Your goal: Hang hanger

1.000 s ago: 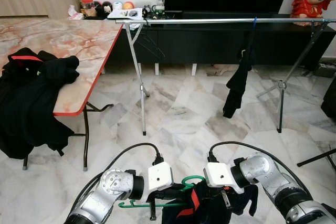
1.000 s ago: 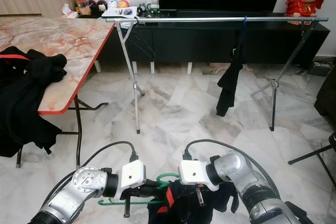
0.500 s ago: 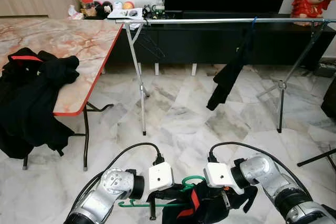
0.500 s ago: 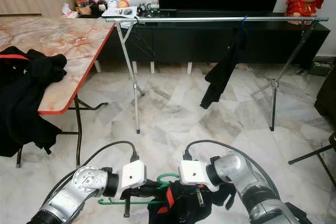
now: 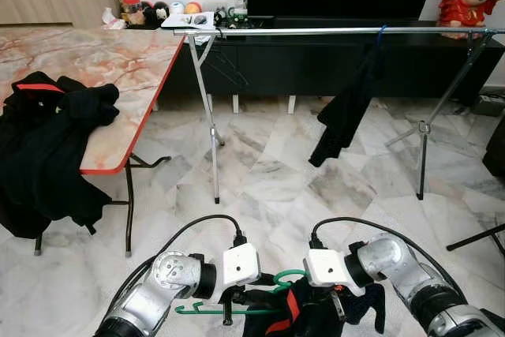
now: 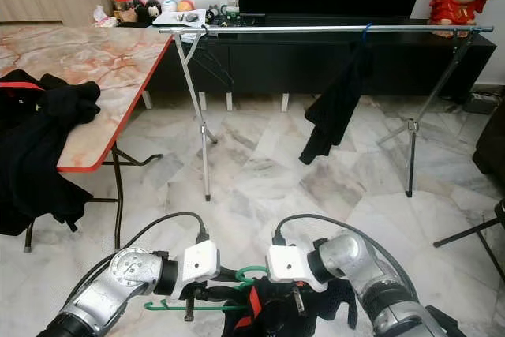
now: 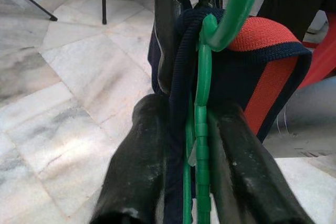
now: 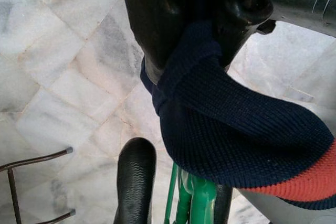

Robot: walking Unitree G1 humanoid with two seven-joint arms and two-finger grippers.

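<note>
Low in the eye views, both grippers meet at a green hanger (image 5: pixel 287 277) that carries a navy garment with a red stripe (image 5: pixel 293 315). My left gripper (image 7: pixel 191 145) is shut on the hanger's stem, with navy collar fabric pinched in beside it. From the other side my right gripper (image 8: pixel 178 192) is shut on the navy collar (image 8: pixel 247 129). Across the room ahead runs a metal clothes rail (image 5: pixel 316 31). On it hangs a black garment (image 5: pixel 343 116), tilted to the left.
On my left, a marble-topped folding table (image 5: pixel 118 61) holds a pile of black clothes (image 5: pixel 47 140). The rail stands on crossed legs (image 5: pixel 211 132) in front of a black TV cabinet (image 5: pixel 316 61). Marble floor lies between me and the rail.
The black garment on the rail has swung from hanging straight down to tilting left. Both grippers and the hanger have hardly moved.
</note>
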